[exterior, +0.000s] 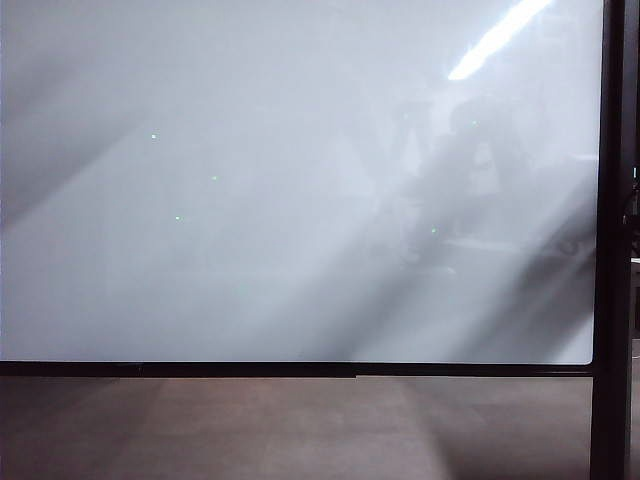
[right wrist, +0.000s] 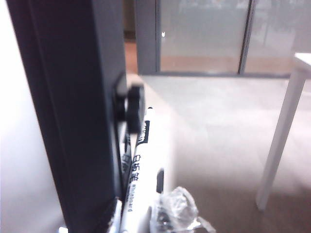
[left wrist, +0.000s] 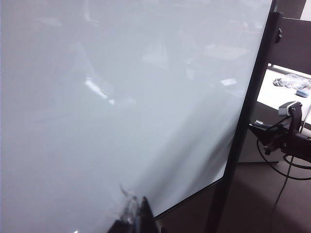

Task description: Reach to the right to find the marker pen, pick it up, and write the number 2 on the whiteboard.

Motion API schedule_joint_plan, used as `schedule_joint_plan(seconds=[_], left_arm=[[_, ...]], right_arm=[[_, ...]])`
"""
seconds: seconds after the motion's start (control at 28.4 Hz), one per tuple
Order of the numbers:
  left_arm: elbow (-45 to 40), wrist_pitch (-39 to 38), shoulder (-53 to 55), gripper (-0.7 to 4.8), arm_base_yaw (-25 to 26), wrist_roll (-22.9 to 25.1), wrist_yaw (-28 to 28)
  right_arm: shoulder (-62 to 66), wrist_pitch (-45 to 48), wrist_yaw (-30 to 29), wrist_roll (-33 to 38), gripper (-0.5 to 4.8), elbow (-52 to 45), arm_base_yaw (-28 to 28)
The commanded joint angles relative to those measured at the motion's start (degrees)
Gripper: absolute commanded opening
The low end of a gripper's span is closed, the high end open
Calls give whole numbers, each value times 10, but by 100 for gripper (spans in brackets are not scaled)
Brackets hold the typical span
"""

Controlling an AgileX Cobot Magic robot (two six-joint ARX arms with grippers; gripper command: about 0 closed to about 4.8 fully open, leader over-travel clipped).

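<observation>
1 pen lies lengthwise between the right claw's fingers by the frame, grip uncertain; left claw idles, state unclear.

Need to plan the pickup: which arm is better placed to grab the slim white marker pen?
Right. Its gripper already straddles the slim white marker pen by the whiteboard's black frame; the left gripper faces only the glossy whiteboard.

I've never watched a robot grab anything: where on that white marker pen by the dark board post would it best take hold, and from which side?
Probably mid-barrel, around the printed lettering on the marker pen. It is slim and round and lies right along the whiteboard's dark frame post, so fingers fit best across its width, coming from the open floor side. The right gripper is already there; the left gripper faces the board.
</observation>
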Motion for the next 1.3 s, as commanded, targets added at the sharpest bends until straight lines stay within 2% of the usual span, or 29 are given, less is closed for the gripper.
schedule_joint_plan(seconds=[0.04, 0.18, 0.32, 0.46, 0.81, 1.02, 1.13, 1.23, 1.3], left_arm=[[5, 7, -1, -5, 0, 5, 0], [5, 3, -1, -5, 0, 15, 0], [5, 3, -1, -5, 0, 15, 0], [5, 3, -1, -5, 0, 15, 0], [5, 1, -1, -5, 0, 15, 0], [5, 0, -2, -5, 0, 15, 1], [5, -1, -2, -5, 0, 15, 2], [5, -1, -2, -5, 0, 15, 2], [5, -1, -2, -5, 0, 15, 2]], right_arm=[[-4, 39, 0, 14, 40, 2, 2], [-18, 45, 19, 25, 40, 2, -9], [-37, 44, 18, 29, 40, 1, -44], [-77, 39, -2, 77, 40, 0, -80], [-265, -75, -8, 82, 41, -1, -115], [-416, -197, -9, 84, 41, -1, -113], [-480, -230, -45, 105, 41, -1, -104], [-518, -255, -59, 118, 41, -1, -58], [-536, -276, -56, 118, 40, -1, 0]])
